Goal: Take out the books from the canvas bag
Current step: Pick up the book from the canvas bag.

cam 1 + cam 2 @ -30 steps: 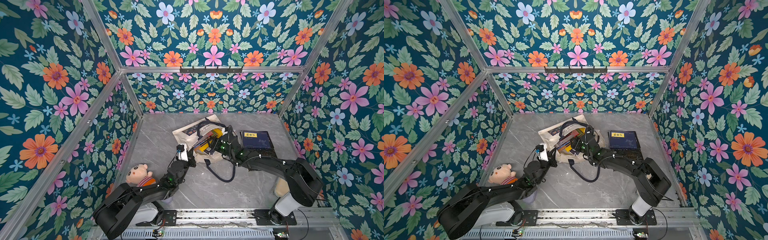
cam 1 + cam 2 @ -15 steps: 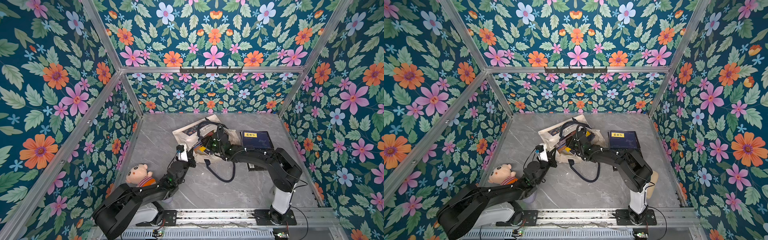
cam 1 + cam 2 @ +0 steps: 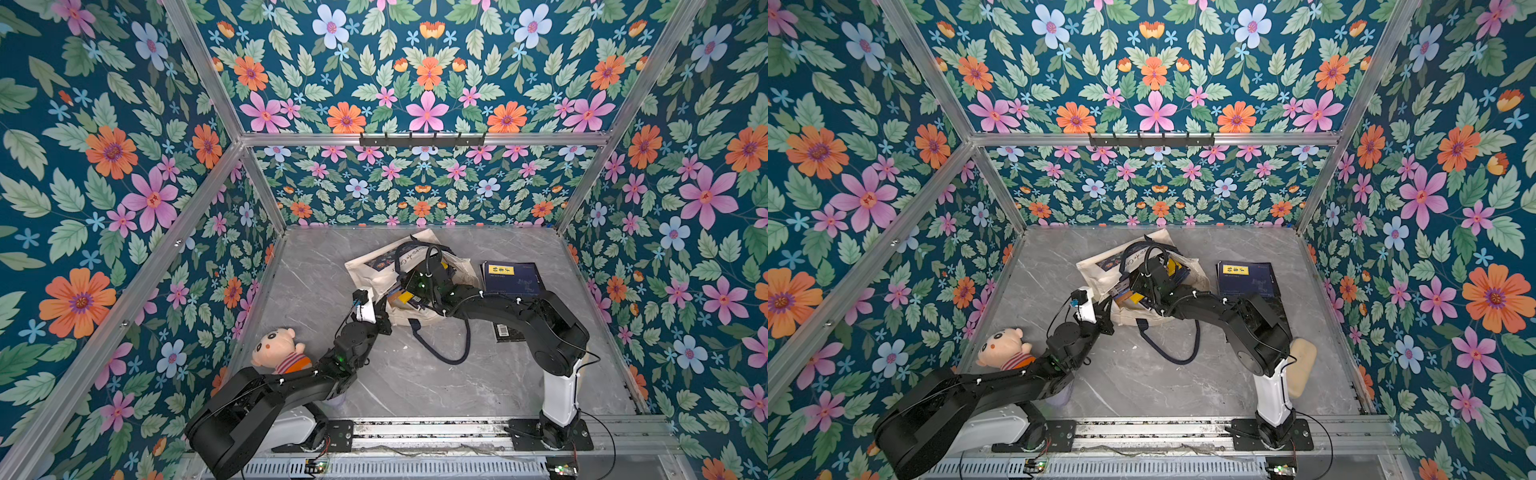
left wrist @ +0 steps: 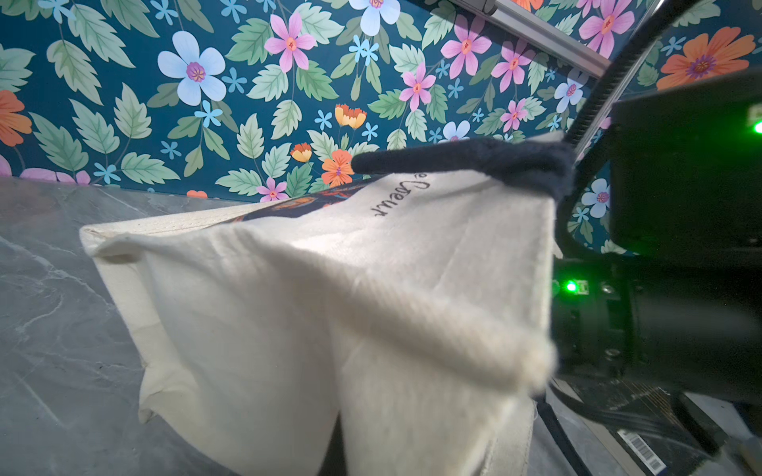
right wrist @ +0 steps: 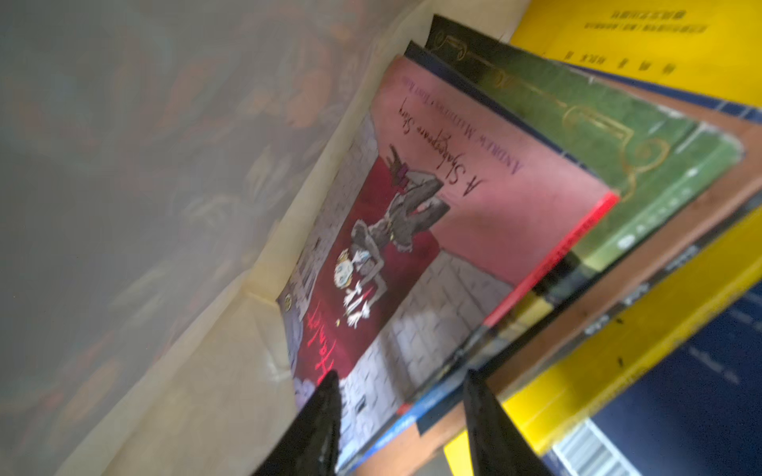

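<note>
The right gripper (image 5: 400, 373) has been pushed deeper into the cream canvas bag (image 3: 370, 270), astride paperback books (image 5: 433, 206), grip indiscernible; left gripper (image 3: 381, 311) pinches its rim.

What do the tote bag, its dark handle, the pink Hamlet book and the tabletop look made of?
Canvas bag: cream woven cloth, likely cotton, matte, with the weave and soft folds visible.
Handle: navy textile cord with a fuzzy surface.
Hamlet book: thin printed paper cover; its finish is lost in blur.
Tabletop: smooth, with a grey veined marble look; real stone or printed laminate, unclear.
</note>
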`<state>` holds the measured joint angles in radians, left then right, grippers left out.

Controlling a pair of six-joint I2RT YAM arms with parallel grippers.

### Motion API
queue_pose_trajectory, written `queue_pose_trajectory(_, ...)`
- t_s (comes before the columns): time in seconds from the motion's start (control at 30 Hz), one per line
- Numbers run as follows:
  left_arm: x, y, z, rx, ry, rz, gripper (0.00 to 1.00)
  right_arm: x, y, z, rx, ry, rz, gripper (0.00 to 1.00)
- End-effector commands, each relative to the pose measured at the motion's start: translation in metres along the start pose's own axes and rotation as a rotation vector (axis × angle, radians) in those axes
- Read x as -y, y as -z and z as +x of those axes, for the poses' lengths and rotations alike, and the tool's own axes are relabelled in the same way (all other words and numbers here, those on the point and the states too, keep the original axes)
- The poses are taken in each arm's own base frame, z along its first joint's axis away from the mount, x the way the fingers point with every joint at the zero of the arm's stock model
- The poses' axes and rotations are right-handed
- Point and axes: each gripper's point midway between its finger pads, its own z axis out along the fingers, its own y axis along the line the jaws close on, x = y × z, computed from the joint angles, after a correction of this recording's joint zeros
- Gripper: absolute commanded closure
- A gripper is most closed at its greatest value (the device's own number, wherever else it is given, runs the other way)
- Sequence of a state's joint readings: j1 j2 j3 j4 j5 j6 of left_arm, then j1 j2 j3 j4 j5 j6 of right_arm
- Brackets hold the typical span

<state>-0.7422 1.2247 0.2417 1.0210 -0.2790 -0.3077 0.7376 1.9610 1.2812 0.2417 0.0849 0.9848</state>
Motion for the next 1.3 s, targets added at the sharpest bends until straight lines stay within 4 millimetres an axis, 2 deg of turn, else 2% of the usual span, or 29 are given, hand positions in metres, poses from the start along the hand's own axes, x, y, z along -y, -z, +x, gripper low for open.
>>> queue_pose_trajectory(0.0, 0.009, 0.002, -0.024, 0.09, 0.02, 0.042, 1.0, 0.0, -0.002, -0.006, 0.03, -0.001, 0.018, 0.55)
queue_pose_trajectory(0.33, 0.01, 0.001, -0.023, 0.088, 0.02, 0.044, 1.0, -0.014, -0.008, -0.02, 0.072, 0.02, 0.003, 0.69)
queue_pose_trajectory(0.67, 0.01, 0.001, -0.023, 0.088, 0.02, 0.046, 1.0, -0.026, -0.022, -0.026, 0.117, 0.0, -0.057, 0.69)
queue_pose_trajectory(0.9, 0.011, 0.002, -0.025, 0.095, 0.021, 0.054, 1.0, -0.026, -0.035, -0.027, 0.152, -0.014, -0.071, 0.7)
queue_pose_trajectory(1.03, 0.011, 0.003, -0.026, 0.1, 0.021, 0.053, 1.0, -0.026, -0.035, -0.023, 0.147, -0.008, -0.071, 0.78)
queue_pose_trajectory(1.27, 0.008, 0.003, -0.027, 0.105, 0.028, 0.033, 1.0, -0.033, -0.021, -0.015, 0.103, 0.018, -0.088, 0.97)
